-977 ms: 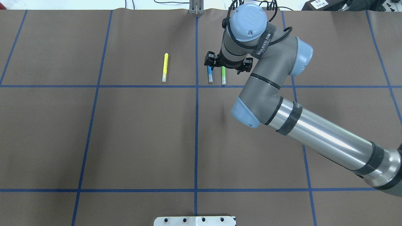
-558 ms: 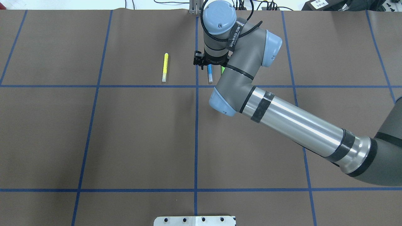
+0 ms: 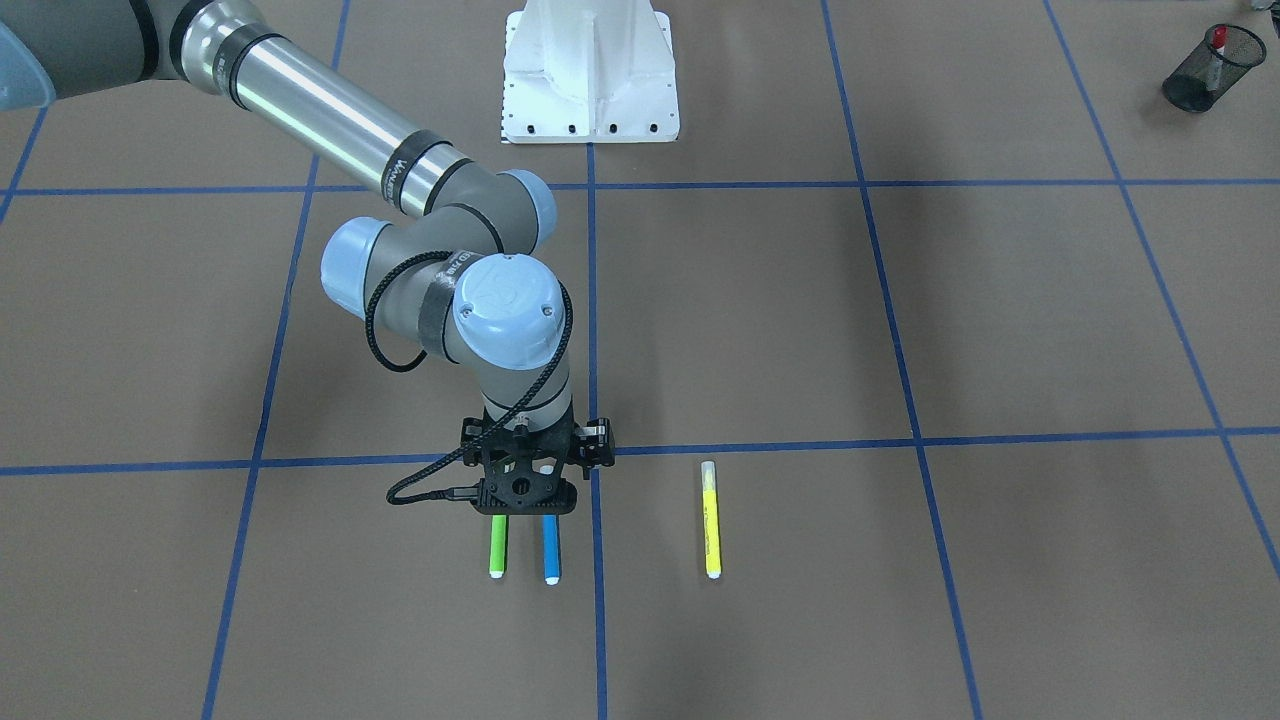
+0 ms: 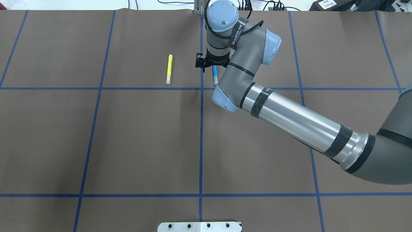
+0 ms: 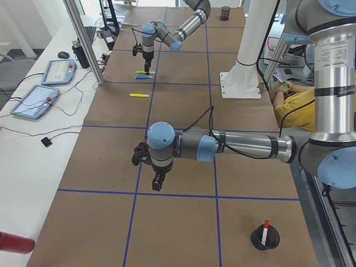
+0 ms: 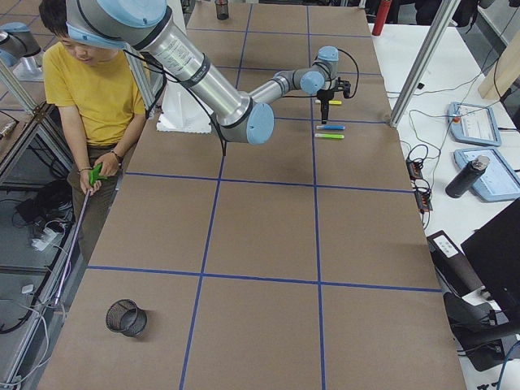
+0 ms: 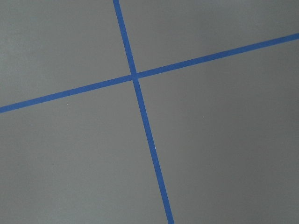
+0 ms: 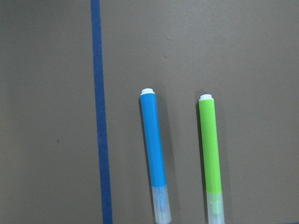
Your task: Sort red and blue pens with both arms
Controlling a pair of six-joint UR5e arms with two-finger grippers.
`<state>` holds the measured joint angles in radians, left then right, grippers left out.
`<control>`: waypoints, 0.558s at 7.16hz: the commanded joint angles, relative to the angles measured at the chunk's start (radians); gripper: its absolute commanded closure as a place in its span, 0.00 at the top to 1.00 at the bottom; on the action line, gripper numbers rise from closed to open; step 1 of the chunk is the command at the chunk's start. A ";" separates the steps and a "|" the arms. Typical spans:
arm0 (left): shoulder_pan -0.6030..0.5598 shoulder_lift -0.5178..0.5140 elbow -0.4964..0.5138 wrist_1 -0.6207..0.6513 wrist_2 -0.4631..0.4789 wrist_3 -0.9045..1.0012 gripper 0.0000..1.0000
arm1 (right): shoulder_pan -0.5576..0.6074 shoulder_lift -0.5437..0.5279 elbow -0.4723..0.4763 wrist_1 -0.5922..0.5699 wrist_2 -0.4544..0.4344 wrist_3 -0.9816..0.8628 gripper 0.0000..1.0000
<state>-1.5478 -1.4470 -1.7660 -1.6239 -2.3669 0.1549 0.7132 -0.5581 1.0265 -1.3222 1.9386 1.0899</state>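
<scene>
While the right arm (image 4: pixel 289 119) stretches out to the far side of the surface (image 4: pixel 128 145), the right gripper (image 3: pixel 527 492) hangs pointing straight down over the cap ends of the blue pen (image 3: pixel 551 550) and the green marker (image 3: pixel 497 548). Both lie flat on the brown paper, parallel and just beside each other but not touching. In the right wrist view the blue pen sits between a blue tape line (image 8: pixel 100 112) and the green one, clear caps toward the bottom edge.

No fingers show in that wrist view, and from the other cameras the wrist and black mount hide them, so I honestly can't tell if they're apart or together. Nothing is on the blue pen though.

The yellow marker (image 3: pixel 711 520) lies on the other side of the tape line, well apart from the pair, pointing the same way.

The red pen (image 3: pixel 1217 40) stands upright in a black mesh cup (image 3: pixel 1200 68) off toward the robot's left end, red cap up.

The left arm (image 5: pixel 233 146) reaches high over the paper with the left gripper (image 5: pixel 158 181) aimed down. Only the side camera catches it, so I can't tell how its fingers stand either. Its wrist camera just sees a tape crossing (image 7: pixel 134 76).

A second mesh cup (image 6: pixel 126 317) sits at the right end, and a person in a yellow shirt (image 6: pixel 85 89) stands near the white base (image 3: pixel 590 70).
</scene>
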 commanded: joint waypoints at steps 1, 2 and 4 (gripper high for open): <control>0.000 0.000 0.013 -0.019 -0.002 0.000 1.00 | -0.030 -0.017 -0.014 0.087 -0.032 0.030 0.98; 0.000 0.000 0.013 -0.019 -0.002 0.000 1.00 | -0.040 -0.022 -0.014 0.087 -0.039 0.027 0.95; 0.000 -0.001 0.013 -0.019 -0.002 0.000 1.00 | -0.047 -0.031 -0.016 0.087 -0.052 0.024 0.72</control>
<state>-1.5478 -1.4468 -1.7536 -1.6426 -2.3684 0.1550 0.6703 -0.5829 1.0123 -1.2369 1.8928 1.1149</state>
